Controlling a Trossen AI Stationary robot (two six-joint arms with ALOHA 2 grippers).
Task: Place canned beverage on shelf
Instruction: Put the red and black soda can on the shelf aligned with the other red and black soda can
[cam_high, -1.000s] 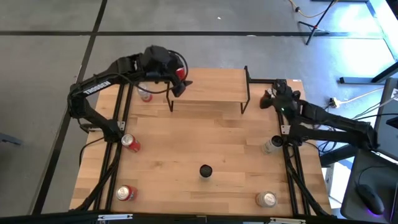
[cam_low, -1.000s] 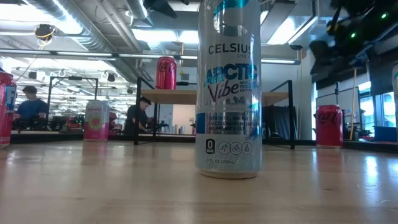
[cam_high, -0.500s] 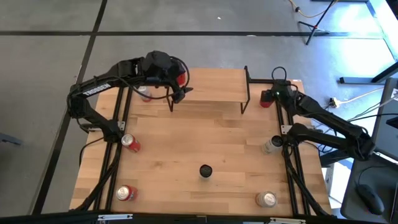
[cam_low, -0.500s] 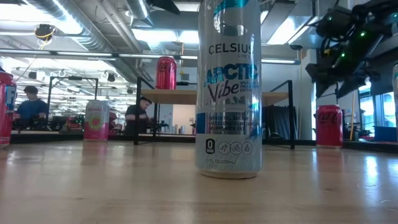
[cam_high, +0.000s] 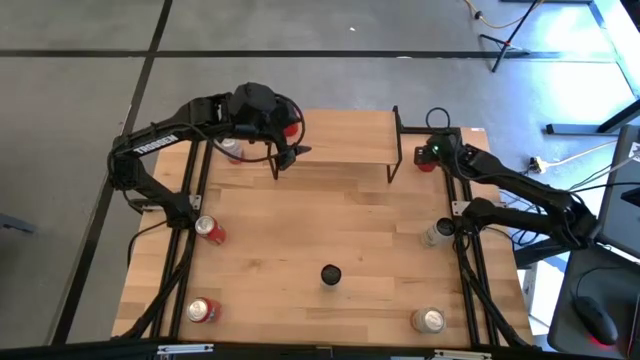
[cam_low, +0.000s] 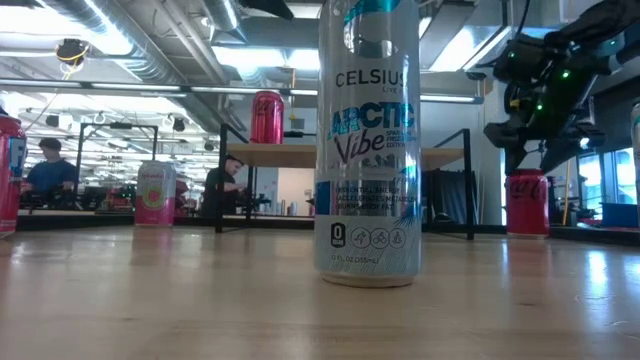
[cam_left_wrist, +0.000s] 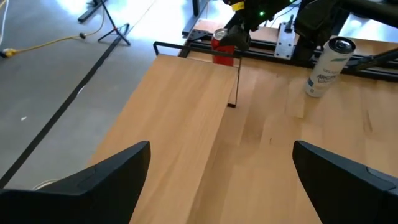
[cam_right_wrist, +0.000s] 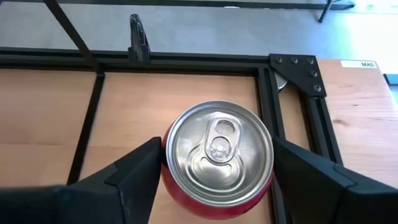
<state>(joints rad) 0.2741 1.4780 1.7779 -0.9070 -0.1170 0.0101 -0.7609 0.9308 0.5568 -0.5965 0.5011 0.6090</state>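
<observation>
A red can (cam_right_wrist: 217, 152) stands upright on the tabletop at the far right, just right of the shelf (cam_high: 335, 138). It also shows in the high view (cam_high: 426, 164) and the low view (cam_low: 527, 203). My right gripper (cam_high: 431, 152) is open and points down over this can, one finger on either side of its top. In the low view the gripper (cam_low: 528, 150) is just above the can. Whether it touches the can, I cannot tell. Another red can (cam_high: 291, 127) stands on the shelf's left end. My left gripper (cam_high: 293, 151) is open and empty beside it.
A tall Celsius can (cam_high: 330, 274) stands mid-table near the front. Red cans (cam_high: 210, 231) (cam_high: 203, 310) and a pink can (cam_high: 232, 150) stand along the left side. Silver cans (cam_high: 437, 233) (cam_high: 428, 320) stand along the right. The shelf's black right leg (cam_high: 398, 150) is close to my right gripper.
My right gripper has gone down until it stands over the red can beside the shelf. My left gripper has drawn back a little toward the near edge, away from the can on the shelf.
</observation>
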